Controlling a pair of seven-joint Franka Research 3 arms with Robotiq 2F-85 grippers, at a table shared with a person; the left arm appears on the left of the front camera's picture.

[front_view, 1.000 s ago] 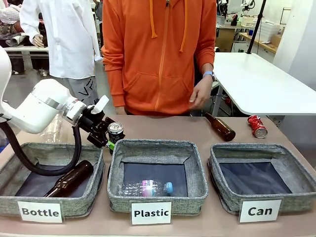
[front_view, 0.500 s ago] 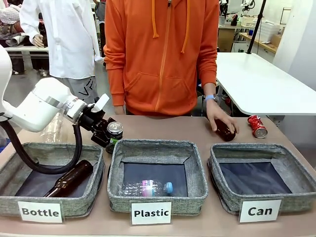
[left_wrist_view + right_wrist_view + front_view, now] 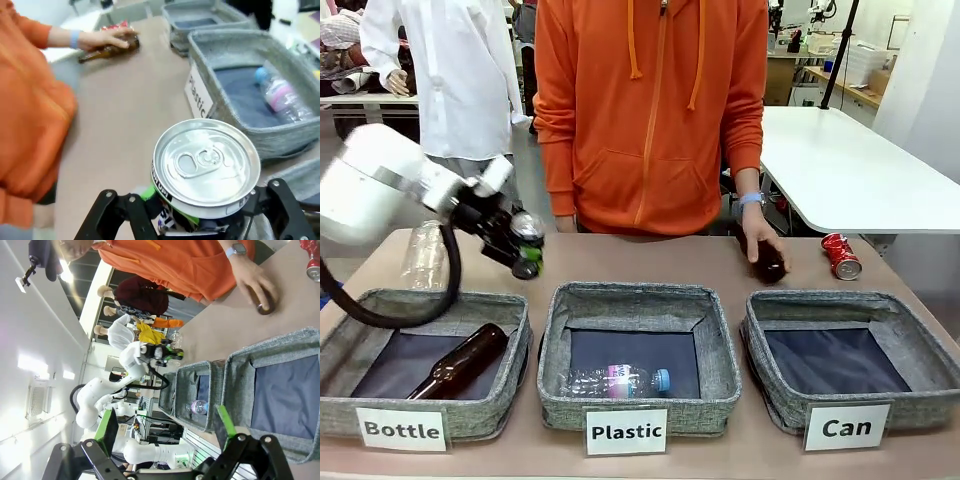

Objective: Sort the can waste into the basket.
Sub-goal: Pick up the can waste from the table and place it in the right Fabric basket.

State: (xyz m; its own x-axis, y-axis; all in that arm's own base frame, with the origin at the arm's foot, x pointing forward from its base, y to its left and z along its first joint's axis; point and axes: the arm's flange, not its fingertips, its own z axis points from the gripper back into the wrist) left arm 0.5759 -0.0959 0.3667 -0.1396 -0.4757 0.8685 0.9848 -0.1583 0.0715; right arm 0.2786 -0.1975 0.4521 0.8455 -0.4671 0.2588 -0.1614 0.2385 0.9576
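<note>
The left pincer point(image 3: 523, 255) grips the black can point(image 3: 527, 229) aloft behind the "Bottle" basket point(image 3: 485, 418); the right pincer point(image 3: 167, 432) gapes empty. The crushed red can point(image 3: 841, 256) lies on the tabletop point(image 3: 650, 262) beyond the "Can" basket point(image 3: 840, 298), near a person's hand point(image 3: 760, 232).

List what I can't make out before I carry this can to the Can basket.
Front view: the black can in the left gripper is too small for its print to be read.
Front view: the person's hand covers most of the brown bottle.
Right wrist view: the red can is cut off by the top edge.
Left wrist view: the black can's lid hides most of its side print.
</note>
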